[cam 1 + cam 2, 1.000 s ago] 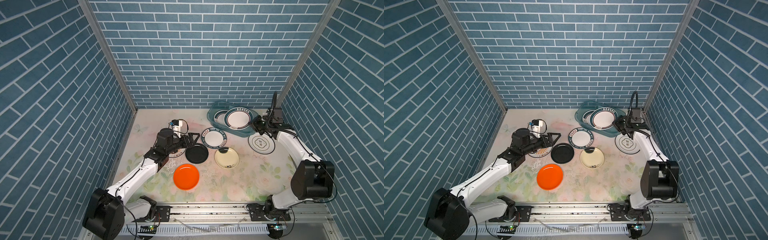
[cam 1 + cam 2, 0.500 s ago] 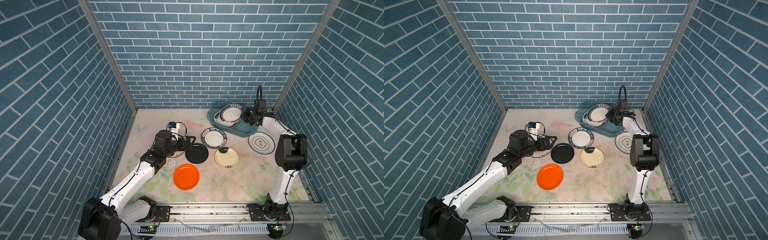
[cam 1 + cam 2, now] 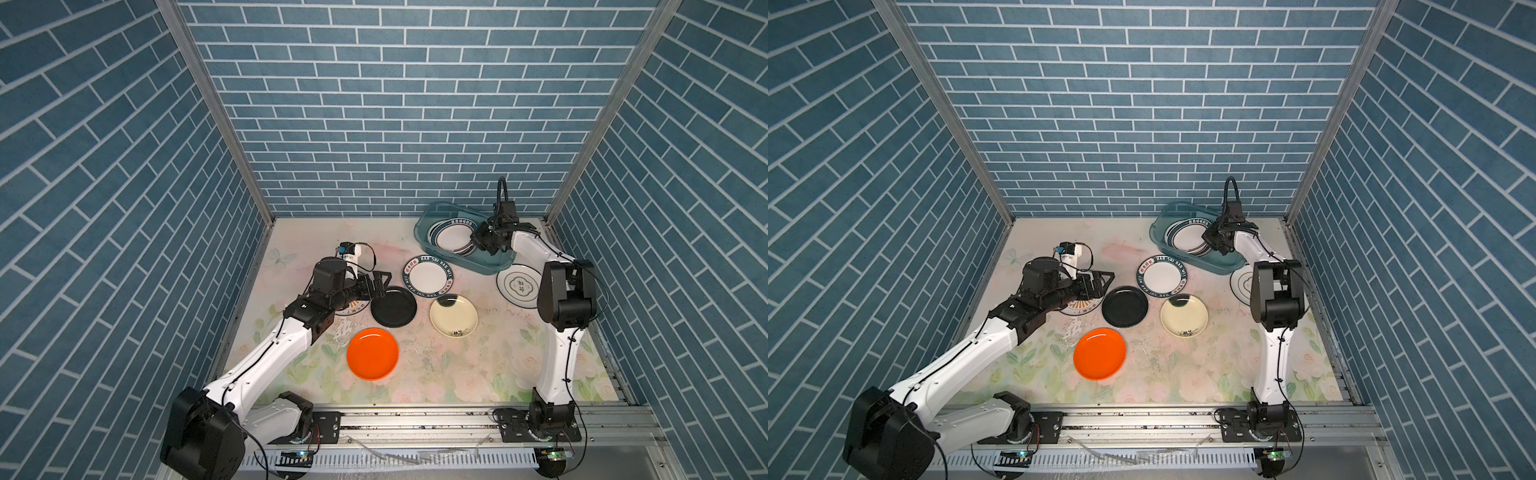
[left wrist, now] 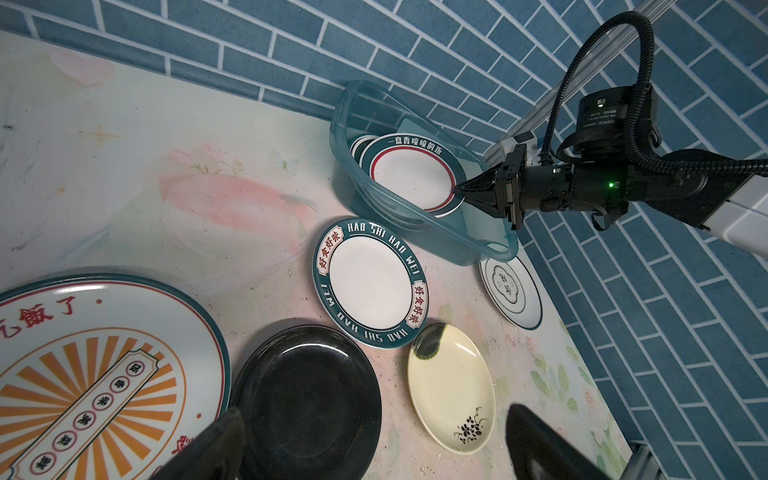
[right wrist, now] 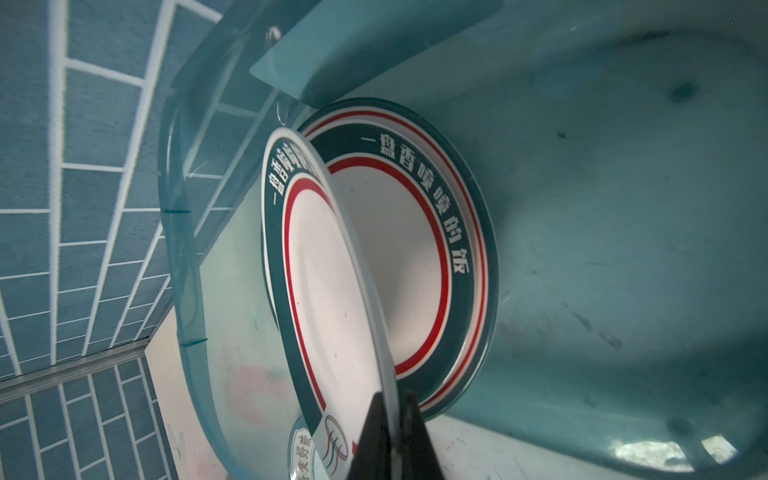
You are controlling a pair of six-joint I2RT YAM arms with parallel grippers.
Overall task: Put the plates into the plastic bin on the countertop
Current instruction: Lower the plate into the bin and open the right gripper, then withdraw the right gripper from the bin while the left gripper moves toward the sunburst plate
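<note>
- Plate in transit: the held plate [image 4: 411, 176], white with a teal and red rim, is now down between the walls of the plastic bin [image 3: 484, 266]. It is tilted, with its near edge at the right gripper's tips. A second ago it hung above the bin rim, farther toward the right arm's side.
- Right gripper [image 4: 459, 192]: the jaws are closed on that plate's rim, seen edge-on in the right wrist view.
- Beyond those tips: a matching plate [image 5: 415, 257] lies flat on the bin floor. Whether the held plate touches it cannot be told.
- Reading: this placement looks to be in its last stage, with only the lowering and release left.
- Left gripper [image 3: 384, 283]: the jaws are spread wide and empty. It has edged closer to the black plate [image 3: 394, 306], which lies just ahead of and below its tips and is probably the next pick.
- Left on the countertop [image 3: 457, 374], outward from the left gripper: the sunburst plate [image 4: 95, 374] under the wrist, the lettered plate [image 3: 428, 276], the cream plate [image 3: 453, 318], the orange plate [image 3: 372, 353], and the far plate [image 3: 517, 286] beside the bin.
</note>
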